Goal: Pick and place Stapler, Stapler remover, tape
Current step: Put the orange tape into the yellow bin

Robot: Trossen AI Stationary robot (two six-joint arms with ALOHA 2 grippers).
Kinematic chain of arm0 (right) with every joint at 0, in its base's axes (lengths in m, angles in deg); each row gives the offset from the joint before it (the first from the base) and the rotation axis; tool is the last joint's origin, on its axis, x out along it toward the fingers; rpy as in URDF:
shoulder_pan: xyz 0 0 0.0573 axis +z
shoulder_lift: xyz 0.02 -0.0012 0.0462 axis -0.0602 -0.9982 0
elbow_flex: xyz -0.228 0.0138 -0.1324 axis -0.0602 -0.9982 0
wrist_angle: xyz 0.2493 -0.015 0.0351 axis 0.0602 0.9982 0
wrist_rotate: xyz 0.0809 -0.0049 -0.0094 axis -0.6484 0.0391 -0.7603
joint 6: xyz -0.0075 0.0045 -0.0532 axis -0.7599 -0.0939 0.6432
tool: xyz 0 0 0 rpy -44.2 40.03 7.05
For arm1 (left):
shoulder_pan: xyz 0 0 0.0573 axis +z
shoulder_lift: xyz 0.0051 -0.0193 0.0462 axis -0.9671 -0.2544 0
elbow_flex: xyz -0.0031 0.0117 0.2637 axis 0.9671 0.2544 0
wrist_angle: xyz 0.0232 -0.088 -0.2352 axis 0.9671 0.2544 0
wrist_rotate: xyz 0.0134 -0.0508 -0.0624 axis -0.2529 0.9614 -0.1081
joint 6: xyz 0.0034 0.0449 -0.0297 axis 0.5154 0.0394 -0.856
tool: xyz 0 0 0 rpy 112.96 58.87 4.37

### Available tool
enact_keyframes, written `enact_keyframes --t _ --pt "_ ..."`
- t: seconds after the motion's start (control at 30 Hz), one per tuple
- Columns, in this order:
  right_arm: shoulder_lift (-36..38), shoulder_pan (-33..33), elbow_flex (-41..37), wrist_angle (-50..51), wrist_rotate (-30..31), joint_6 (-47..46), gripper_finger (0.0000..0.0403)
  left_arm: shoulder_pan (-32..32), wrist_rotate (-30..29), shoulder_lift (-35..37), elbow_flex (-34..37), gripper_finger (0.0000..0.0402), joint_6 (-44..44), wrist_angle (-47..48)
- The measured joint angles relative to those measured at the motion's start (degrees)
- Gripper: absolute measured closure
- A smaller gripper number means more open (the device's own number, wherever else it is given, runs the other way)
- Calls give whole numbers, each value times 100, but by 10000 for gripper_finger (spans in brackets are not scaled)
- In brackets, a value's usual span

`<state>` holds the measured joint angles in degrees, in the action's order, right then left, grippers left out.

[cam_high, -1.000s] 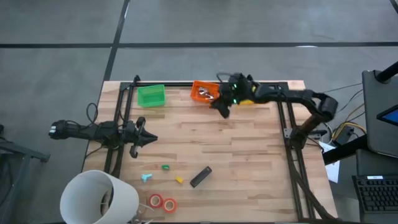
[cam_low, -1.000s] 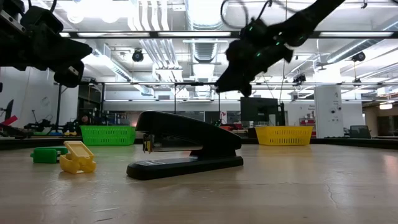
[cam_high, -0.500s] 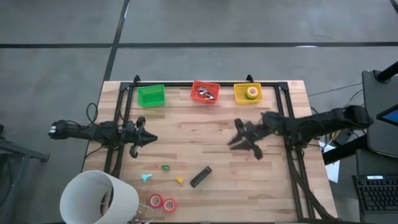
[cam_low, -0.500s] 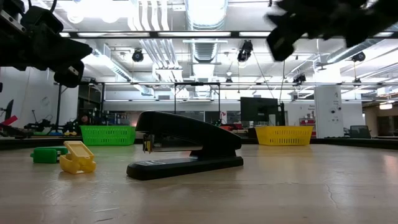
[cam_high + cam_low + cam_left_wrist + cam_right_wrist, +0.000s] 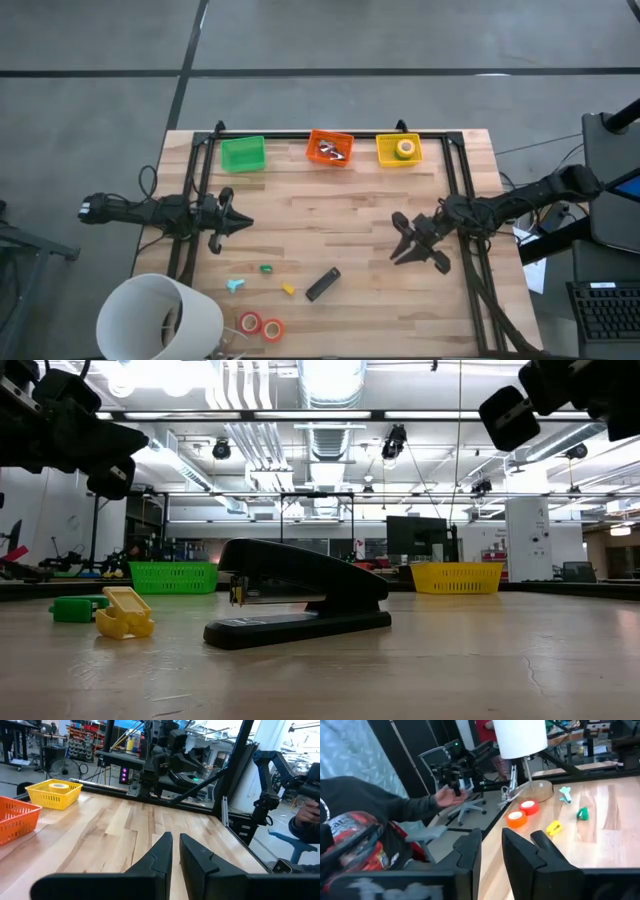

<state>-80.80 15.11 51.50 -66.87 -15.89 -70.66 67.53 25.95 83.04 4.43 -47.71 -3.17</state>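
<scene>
Stapler [image 5: 322, 284] is lying near the table's [image 5: 340, 215] front edge, untouched. Right gripper [image 5: 417, 243] is hovering by the right edge, fingers slightly apart and carrying nothing. Left gripper [image 5: 232, 221] is waiting at the left edge, nearly closed and empty. Risk: narrow jaws are likely to strike the stapler's top, pushing it toward the yellow piece [image 5: 288, 289].
</scene>
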Motion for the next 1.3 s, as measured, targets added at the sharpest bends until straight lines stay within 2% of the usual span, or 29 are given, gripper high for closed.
enact_keyframes --t 0.13,0.23,0.3,0.47,0.57,0.67,0.83,0.9,0.97,1.07,1.2,1.3 --pt "8 106 -29 5 -11 30 336 0 -83 0 0 364 182 -100" --pt "8 162 -34 18 5 44 339 2 -601 1 0 364 515 -148" --pt "8 164 3 20 -9 147 339 2 -961 -10 0 364 592 -617" --pt "3 162 209 27 -17 329 341 2 -1325 -57 2 364 368 -1984" --pt "3 162 253 46 -54 332 344 8 -1394 -110 4 364 -479 -2522" --pt "3 170 252 51 -57 333 343 17 -2033 -163 4 364 -418 -2812" --pt "-3 173 209 225 -58 320 342 20 -2535 -284 -29 364 -846 -2832" --pt "-3 178 189 256 -58 295 344 17 -3247 -356 -99 364 -859 -2822" --pt "-5 210 180 358 -58 294 347 25 -3539 -441 -125 364 -942 -2855" --pt "-8 322 178 368 -58 286 350 24 -3311 -726 -111 364 -1443 -2833" --pt "-8 472 178 363 -57 367 351 22 -2399 -1426 -105 364 -2231 -2868" --pt "-8 472 178 363 -53 404 349 0 -2036 -2101 -210 363 -2825 -2793"
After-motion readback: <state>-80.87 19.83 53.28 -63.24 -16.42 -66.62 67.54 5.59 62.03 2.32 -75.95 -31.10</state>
